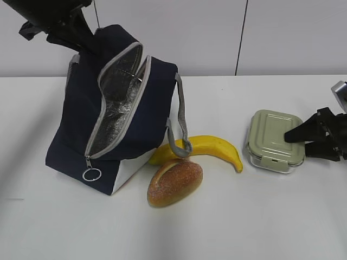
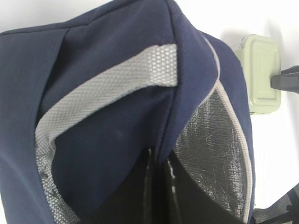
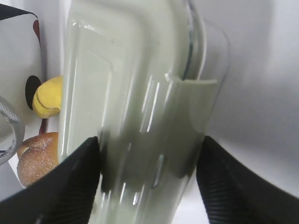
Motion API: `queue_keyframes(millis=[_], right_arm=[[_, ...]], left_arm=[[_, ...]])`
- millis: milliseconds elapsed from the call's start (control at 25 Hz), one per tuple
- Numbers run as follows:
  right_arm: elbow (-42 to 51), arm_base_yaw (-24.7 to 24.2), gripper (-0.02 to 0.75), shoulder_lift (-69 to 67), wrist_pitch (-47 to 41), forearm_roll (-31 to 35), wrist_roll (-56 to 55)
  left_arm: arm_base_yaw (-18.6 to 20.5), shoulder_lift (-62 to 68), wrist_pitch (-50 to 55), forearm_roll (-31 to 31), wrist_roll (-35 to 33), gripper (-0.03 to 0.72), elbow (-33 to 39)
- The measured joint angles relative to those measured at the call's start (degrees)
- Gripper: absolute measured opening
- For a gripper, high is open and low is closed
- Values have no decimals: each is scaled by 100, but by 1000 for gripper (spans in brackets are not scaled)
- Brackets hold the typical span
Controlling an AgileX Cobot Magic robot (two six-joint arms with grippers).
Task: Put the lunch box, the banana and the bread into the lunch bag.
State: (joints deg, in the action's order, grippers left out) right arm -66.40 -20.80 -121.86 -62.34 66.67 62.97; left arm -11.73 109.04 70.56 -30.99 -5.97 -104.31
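Note:
The navy lunch bag (image 1: 146, 103) stands tilted on the table, its zipper open and foil lining showing. My left gripper (image 1: 81, 40) is shut on the bag's top edge and holds it up; in the left wrist view the gripper (image 2: 161, 163) pinches a fold of navy fabric. The yellow banana (image 1: 209, 149) and the brown bread (image 1: 174, 182) lie beside the bag. The green-lidded lunch box (image 1: 274, 140) sits on the table to the right. My right gripper (image 1: 301, 143) is open, straddling the box's right end (image 3: 140, 107); the fingers (image 3: 65, 182) flank it.
The bag's grey handle (image 1: 181, 122) hangs over the banana's left end. The ring pull (image 1: 91, 174) dangles at the bag's lower front. The white table (image 1: 260, 216) ends at a white wall behind.

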Motion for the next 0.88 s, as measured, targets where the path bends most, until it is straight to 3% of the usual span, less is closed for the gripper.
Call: queue_keyframes(millis=[880], right_arm=[[0,0,442,-26,-259,85,84]], left_arm=[[0,0,21,-2,0,-16,0]])
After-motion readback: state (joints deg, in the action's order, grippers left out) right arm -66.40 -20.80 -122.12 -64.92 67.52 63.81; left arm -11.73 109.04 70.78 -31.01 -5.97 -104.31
